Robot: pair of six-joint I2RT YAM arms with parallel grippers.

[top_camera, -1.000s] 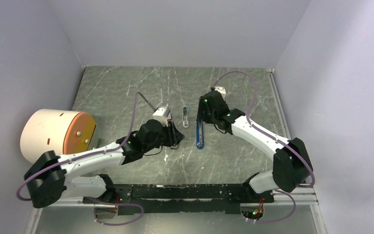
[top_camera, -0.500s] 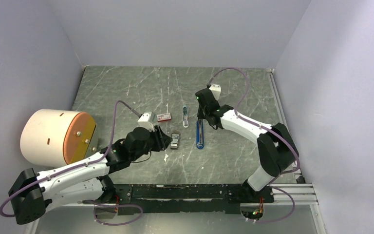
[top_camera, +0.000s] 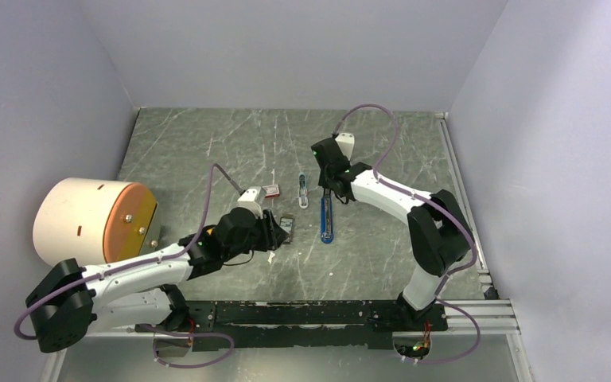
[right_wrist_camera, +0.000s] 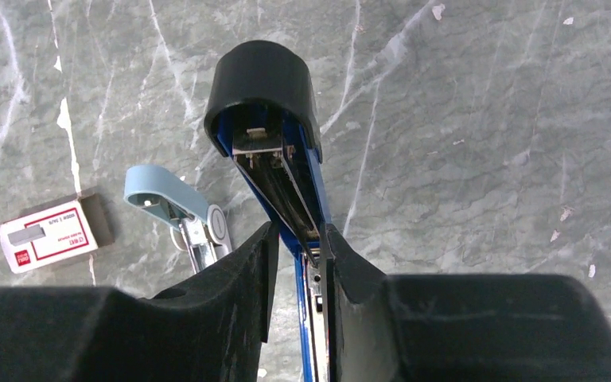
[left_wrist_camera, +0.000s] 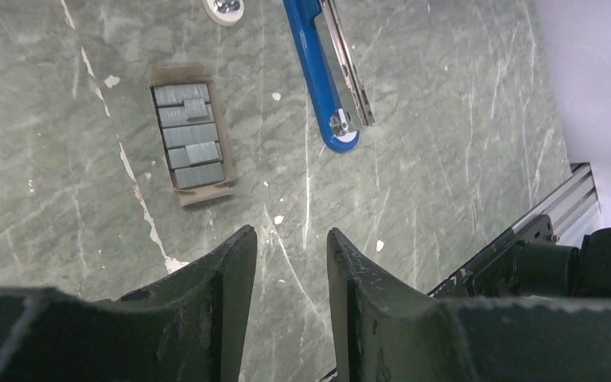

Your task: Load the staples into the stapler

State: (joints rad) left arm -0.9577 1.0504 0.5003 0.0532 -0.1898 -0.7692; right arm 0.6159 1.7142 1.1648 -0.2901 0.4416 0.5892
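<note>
The right gripper (right_wrist_camera: pixel 296 239), wide a second ago, now clamps the open stapler (right_wrist_camera: pixel 262 83) on the table. The left gripper (left_wrist_camera: pixel 290 243) hangs parted near the staples (left_wrist_camera: pixel 189 135) in their brown tray (left_wrist_camera: pixel 204 193). The print on the red-and-white box (right_wrist_camera: pixel 46 233) is too small to read.

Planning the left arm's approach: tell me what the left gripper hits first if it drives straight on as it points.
The left gripper would likely meet bare table first, between the staples and the stapler; neither sits squarely in its line, though depth is unclear.
</note>
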